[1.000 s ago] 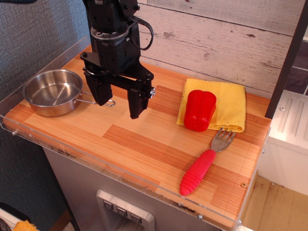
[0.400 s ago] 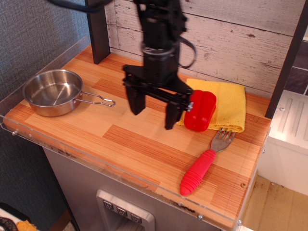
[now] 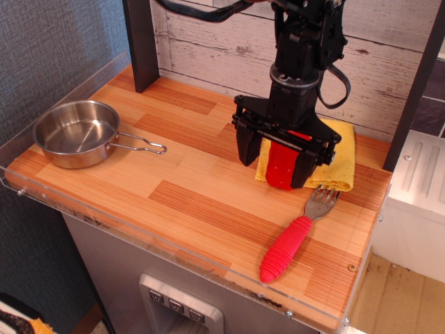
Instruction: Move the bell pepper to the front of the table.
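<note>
Whereas the gripper (image 3: 278,161) was seen at the upper left of the frame a second ago, just right of the pan, and just left of the pepper shortly afterwards, it is now positioned right of centre, directly over the bell pepper (image 3: 281,167). The jaws are held apart, one finger at each side of the pepper; whether the pads already touch it cannot be told, and no closure is seen. The pepper itself is unmoved: it stands upright, right of centre in the frame, on the near-left part of a folded yellow cloth (image 3: 334,149) lying by the back wall. The change is judged to mean that the approach is finished and the grasp is about to be made; the carrying of the pepper to the front edge of the table (image 3: 181,202) is not yet begun.

Around the pepper, a red-handled fork (image 3: 295,236) is laid diagonally at lower right, its grey tines just beside the front edge of the cloth and close below the pepper. A steel pan (image 3: 76,132) is set at the left, well apart from the gripper, its wire handle pointing towards the centre. A clear acrylic rim is fitted along the lower edge. Of these, only the fork is judged to lie in a straight path forwards; the bare planks left of it, at lower centre, are seen to be free for the placement.
</note>
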You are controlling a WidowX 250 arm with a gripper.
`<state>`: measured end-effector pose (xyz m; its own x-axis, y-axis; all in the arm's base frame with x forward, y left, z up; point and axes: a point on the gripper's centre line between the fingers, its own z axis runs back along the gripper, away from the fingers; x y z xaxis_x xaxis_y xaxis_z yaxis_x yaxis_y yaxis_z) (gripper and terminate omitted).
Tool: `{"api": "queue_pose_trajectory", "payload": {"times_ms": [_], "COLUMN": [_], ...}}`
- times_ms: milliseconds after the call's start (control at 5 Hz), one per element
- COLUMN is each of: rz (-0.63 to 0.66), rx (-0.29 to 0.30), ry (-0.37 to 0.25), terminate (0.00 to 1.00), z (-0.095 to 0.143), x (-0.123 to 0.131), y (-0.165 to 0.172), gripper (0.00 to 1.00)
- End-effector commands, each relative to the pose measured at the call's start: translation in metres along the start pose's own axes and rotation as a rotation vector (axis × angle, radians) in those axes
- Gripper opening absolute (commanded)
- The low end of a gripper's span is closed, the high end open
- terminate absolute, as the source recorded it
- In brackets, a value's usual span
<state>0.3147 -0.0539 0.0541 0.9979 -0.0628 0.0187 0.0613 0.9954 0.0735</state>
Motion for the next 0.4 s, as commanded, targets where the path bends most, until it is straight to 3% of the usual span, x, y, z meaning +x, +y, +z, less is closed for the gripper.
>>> {"api": "queue_pose_trajectory", "payload": {"times_ms": [0, 200], "rz": [0.103, 0.149], "rx": [-0.019, -0.014], "ry": [-0.045, -0.036], "terminate": [0.00, 0.00], "z": [0.0135, 0.0076], "x": [0.0145, 0.0143], "y": [0.0012, 0.0039], "gripper": [1.00, 1.00]}}
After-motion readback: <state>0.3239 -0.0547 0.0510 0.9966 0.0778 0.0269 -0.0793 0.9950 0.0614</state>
